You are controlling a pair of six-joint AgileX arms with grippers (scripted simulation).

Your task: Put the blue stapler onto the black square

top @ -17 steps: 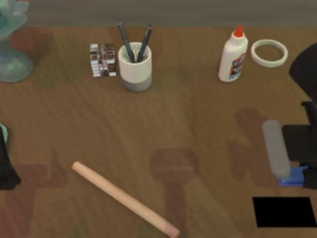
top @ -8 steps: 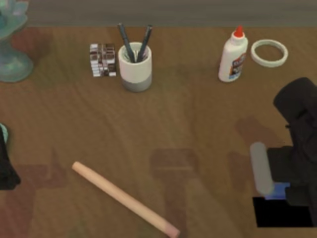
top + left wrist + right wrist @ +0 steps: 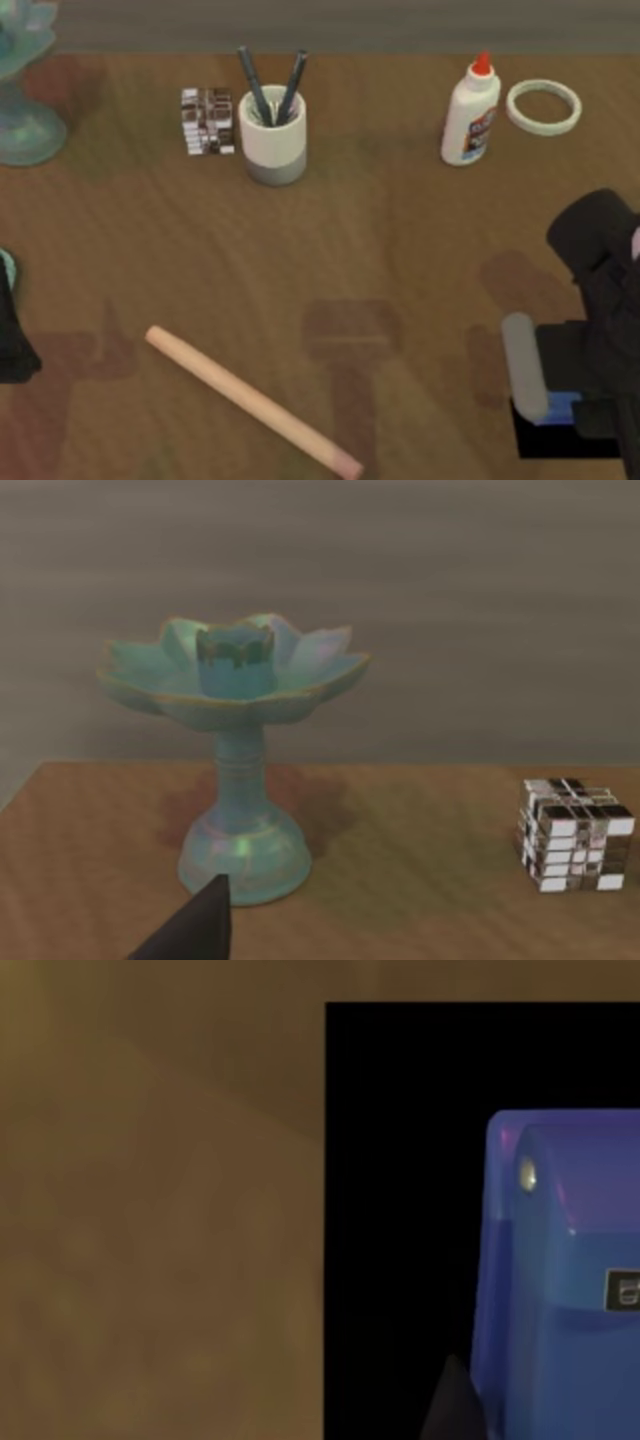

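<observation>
where blue stapler [image 3: 562, 407] overlaps flat black square [image 3: 535, 441].

Blue stapler [image 3: 560, 1290] bright blue, lower right; black square [image 3: 400, 1210] solid black; table [image 3: 400, 250] brown wood grain; candle holder [image 3: 235, 770] iridescent teal, upper left; cube [image 3: 207, 121] mirrored silver checks; glue bottle [image 3: 470, 118] white, red cap; stick [image 3: 250, 400] pale peach.

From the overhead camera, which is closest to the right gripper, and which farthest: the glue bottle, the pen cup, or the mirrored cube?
Measured from the right gripper, at the near right:
1. Glue bottle, far right.
2. Pen cup, far middle-left.
3. Mirrored cube, just left of the cup.
</observation>
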